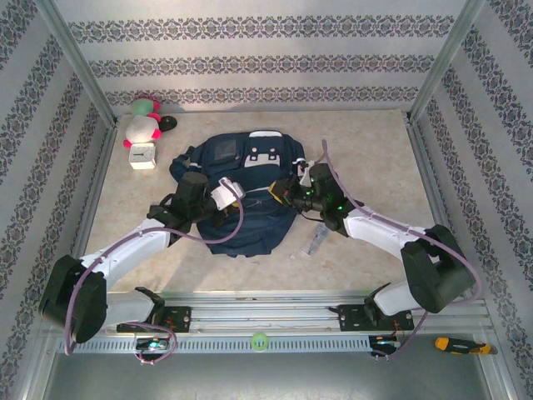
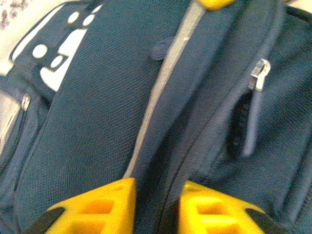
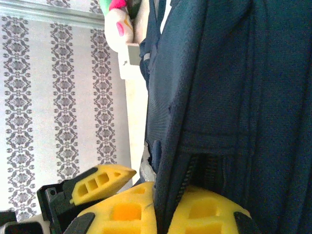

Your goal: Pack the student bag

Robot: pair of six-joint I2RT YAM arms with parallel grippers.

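The student bag [image 1: 250,233] lies flat in the middle of the table, navy with grey buckle patches at its far end. Both grippers meet over its front pocket. My left gripper [image 1: 241,194] [image 2: 157,195] has its yellow fingers apart, astride a fold of the bag [image 2: 97,122] beside the pale stripe [image 2: 165,83]; a zip pull [image 2: 260,75] hangs to the right. My right gripper [image 1: 279,193] [image 3: 163,195] is shut on the zip edge of the bag [image 3: 243,73], pinching the fabric. One left finger [image 3: 102,183] shows just beside it.
A pink and white plush toy [image 1: 143,125] and a white cube [image 1: 142,156] sit at the back left. A small clear item [image 1: 316,242] lies right of the bag. A screwdriver [image 1: 462,344] and a green roll [image 1: 259,340] rest on the front rail.
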